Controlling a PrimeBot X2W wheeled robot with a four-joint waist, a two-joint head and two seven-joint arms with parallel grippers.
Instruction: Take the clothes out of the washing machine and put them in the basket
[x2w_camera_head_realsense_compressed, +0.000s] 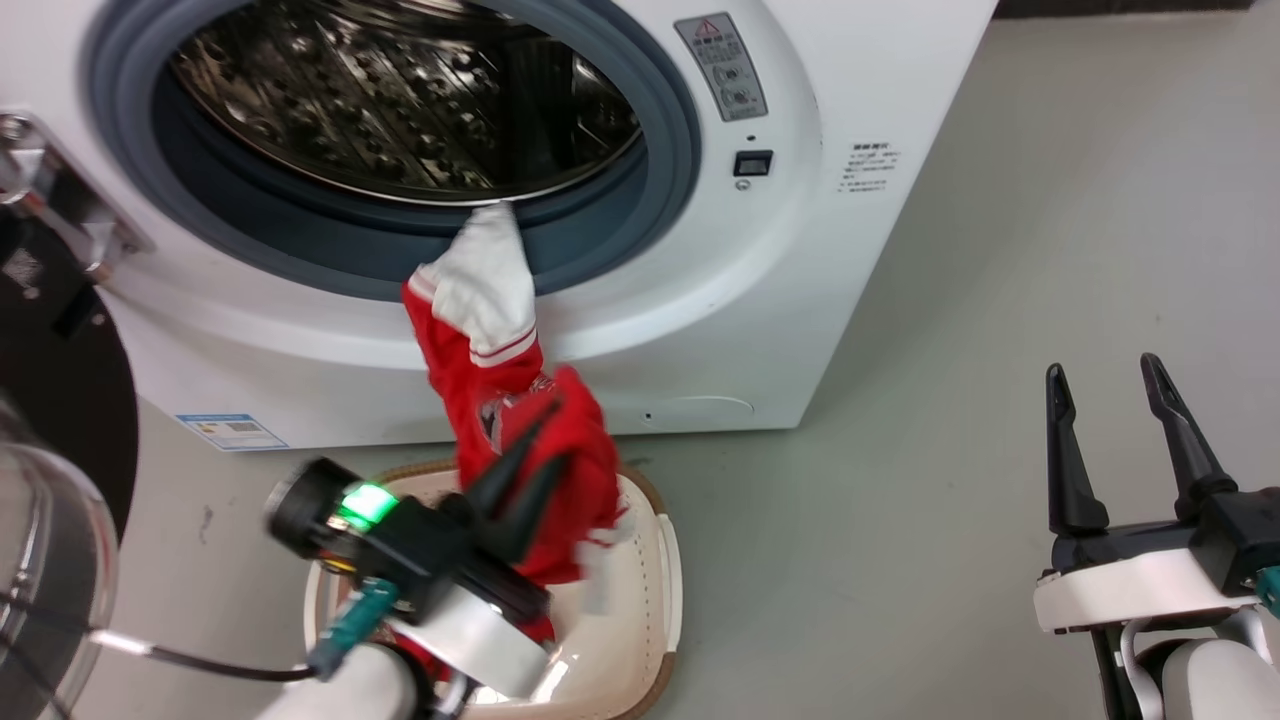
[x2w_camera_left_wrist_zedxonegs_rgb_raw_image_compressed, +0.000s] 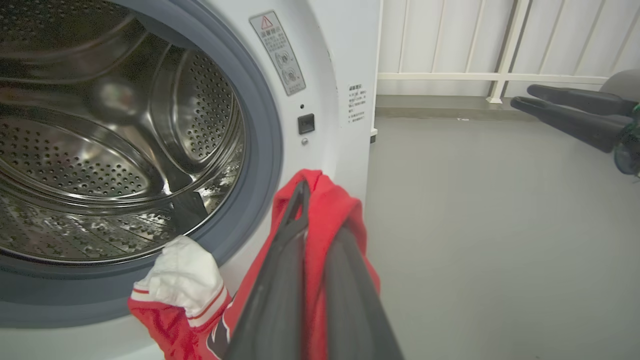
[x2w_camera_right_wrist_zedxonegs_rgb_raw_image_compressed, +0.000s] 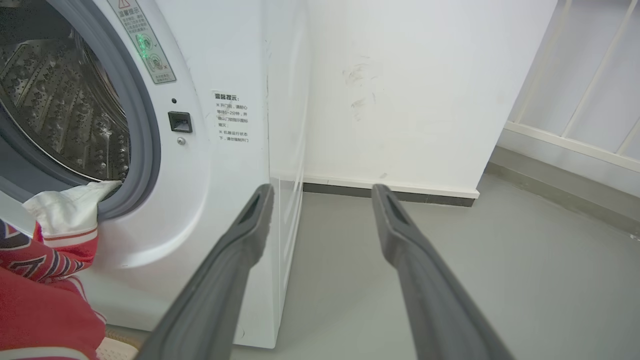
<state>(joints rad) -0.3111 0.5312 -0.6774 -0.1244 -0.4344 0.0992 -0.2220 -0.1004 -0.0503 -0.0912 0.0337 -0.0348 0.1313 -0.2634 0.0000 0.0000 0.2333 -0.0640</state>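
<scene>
Grey floor (x2w_camera_head_realsense_compressed: 950, 400), triangle warning sticker (x2w_camera_head_realsense_compressed: 722, 65), lettered jersey (x2w_camera_head_realsense_compressed: 470, 370)

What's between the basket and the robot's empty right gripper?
Bare grey floor, nothing else, lies between the basket and the right gripper; the head view shows it.

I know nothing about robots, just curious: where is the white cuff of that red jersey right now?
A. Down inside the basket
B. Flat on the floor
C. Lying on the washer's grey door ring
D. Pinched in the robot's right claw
C: the white cuff of the jersey lies on the grey door ring, while the left gripper pinches the red part over the basket.
</scene>
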